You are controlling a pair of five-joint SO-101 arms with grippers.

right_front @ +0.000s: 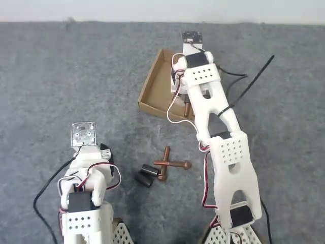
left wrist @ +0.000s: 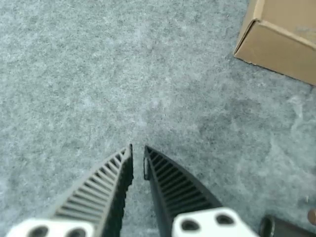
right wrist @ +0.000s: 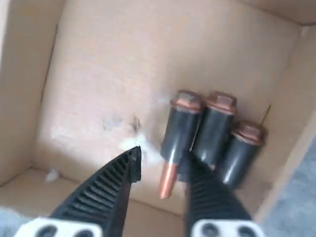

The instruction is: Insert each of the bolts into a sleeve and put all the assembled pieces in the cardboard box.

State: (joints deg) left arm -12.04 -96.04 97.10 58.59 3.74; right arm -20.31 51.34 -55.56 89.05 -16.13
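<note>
Right claw [right wrist: 162, 157]: spread above three sleeved bolts [right wrist: 212, 136] in the cardboard box [right wrist: 98, 74].
Left claw [left wrist: 138, 147]: pressed together, nearer the loose bolts [right_front: 170, 163] and sleeves [right_front: 146, 175] on the tabletop [right_front: 76, 76].

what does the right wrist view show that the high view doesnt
Right wrist view: three assembled pieces, bolts in dark sleeves, lie side by side in the cardboard box, right end effector open above them. High view: two loose bolts and two loose sleeves on the grey table, plus the left arm. Both: that box.
</note>
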